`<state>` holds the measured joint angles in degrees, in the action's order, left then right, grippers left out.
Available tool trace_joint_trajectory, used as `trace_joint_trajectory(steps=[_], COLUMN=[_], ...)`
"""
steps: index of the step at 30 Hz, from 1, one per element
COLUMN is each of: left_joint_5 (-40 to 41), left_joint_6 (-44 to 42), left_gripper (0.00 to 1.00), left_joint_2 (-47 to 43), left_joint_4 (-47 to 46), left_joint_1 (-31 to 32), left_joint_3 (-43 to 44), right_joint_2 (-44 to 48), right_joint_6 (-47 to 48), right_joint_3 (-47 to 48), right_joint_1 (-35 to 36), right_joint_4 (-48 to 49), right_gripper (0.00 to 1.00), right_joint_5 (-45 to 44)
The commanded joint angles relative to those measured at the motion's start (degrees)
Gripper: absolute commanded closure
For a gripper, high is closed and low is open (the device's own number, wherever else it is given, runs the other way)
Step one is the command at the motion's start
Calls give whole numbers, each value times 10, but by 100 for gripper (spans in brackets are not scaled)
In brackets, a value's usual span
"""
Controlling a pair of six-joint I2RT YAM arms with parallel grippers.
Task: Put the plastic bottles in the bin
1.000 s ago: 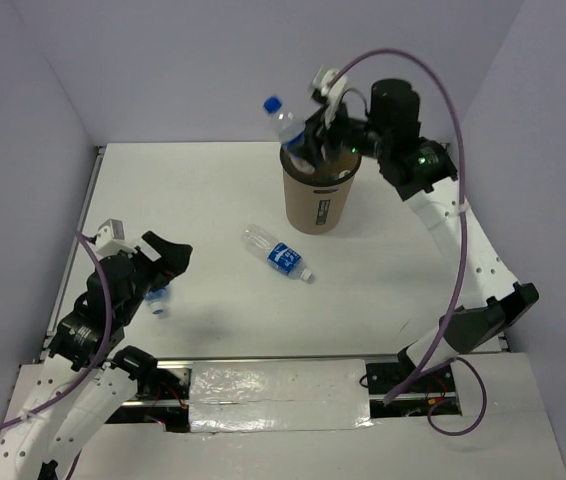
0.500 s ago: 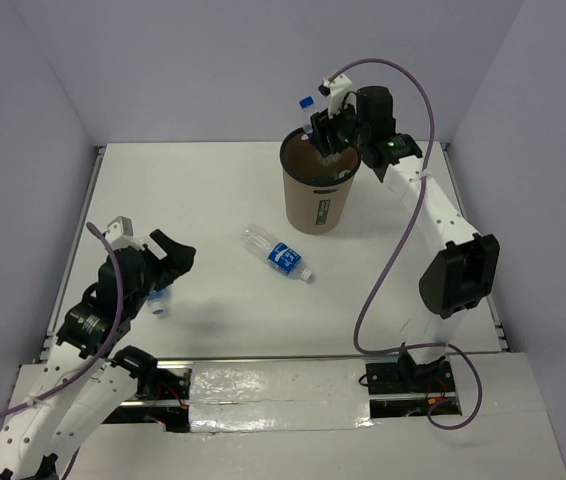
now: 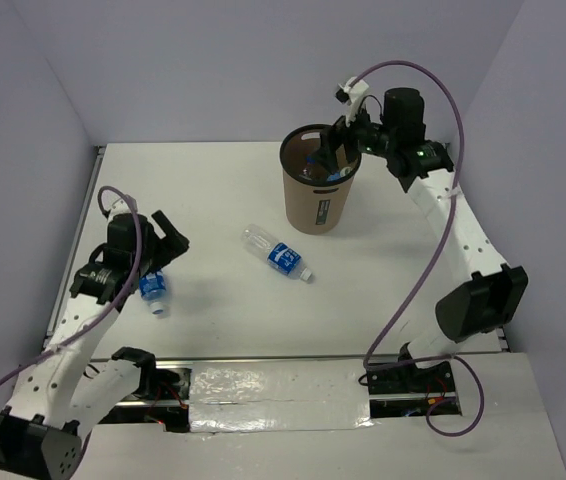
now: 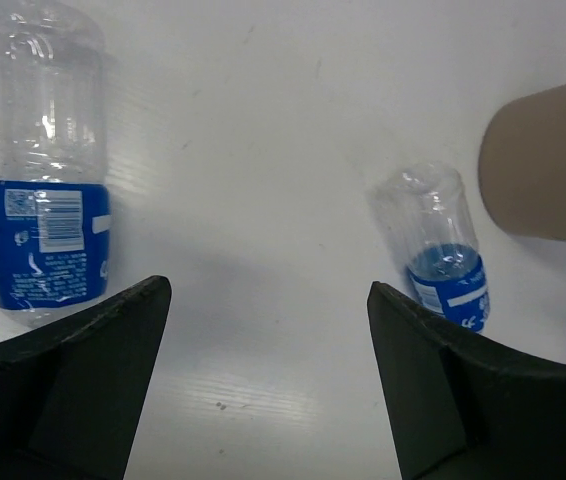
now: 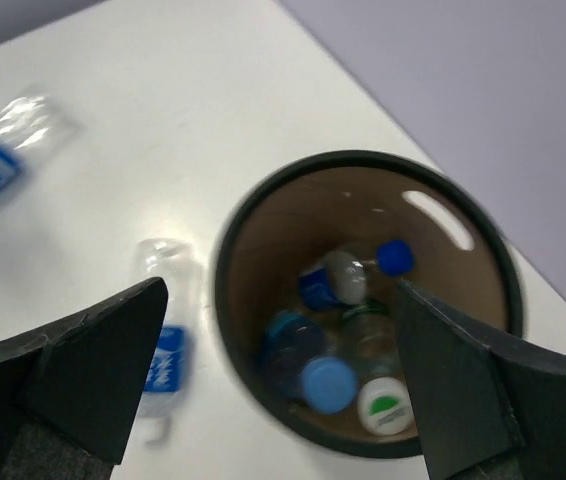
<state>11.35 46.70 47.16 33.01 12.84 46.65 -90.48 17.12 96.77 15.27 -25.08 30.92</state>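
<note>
Over the bin | your right gripper hangs jaws apart, empty | bottles lie inside it | your left gripper, jaws apart, empty, over the table | near bottle beside it, middle bottle mid-table

Left wrist view crops the bin.

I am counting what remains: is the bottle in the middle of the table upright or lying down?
Lying down. The bottle rests on its side on the table, outside the bin.
</note>
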Motion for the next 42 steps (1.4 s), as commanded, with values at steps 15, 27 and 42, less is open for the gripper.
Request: trace_joint_trajectory(steps=[15, 27, 42], left_joint_5=[-39, 9, -19], left_joint_6=[-129, -145, -184], left_gripper=[1, 1, 8], left_joint_2=[241, 376, 456], left_joint_4=[63, 68, 37], left_joint_1=[-178, -193, -209], left_joint_3=[133, 162, 145], right_joint_2=[155, 170, 182], right_joint_6=[100, 59, 39], right_joint_3=[-265, -293, -300], right_joint_1=[39, 47, 48], right_joint_4=[-126, -92, -86], right_gripper=[0, 0, 0], right_joint_5=[245, 239, 226])
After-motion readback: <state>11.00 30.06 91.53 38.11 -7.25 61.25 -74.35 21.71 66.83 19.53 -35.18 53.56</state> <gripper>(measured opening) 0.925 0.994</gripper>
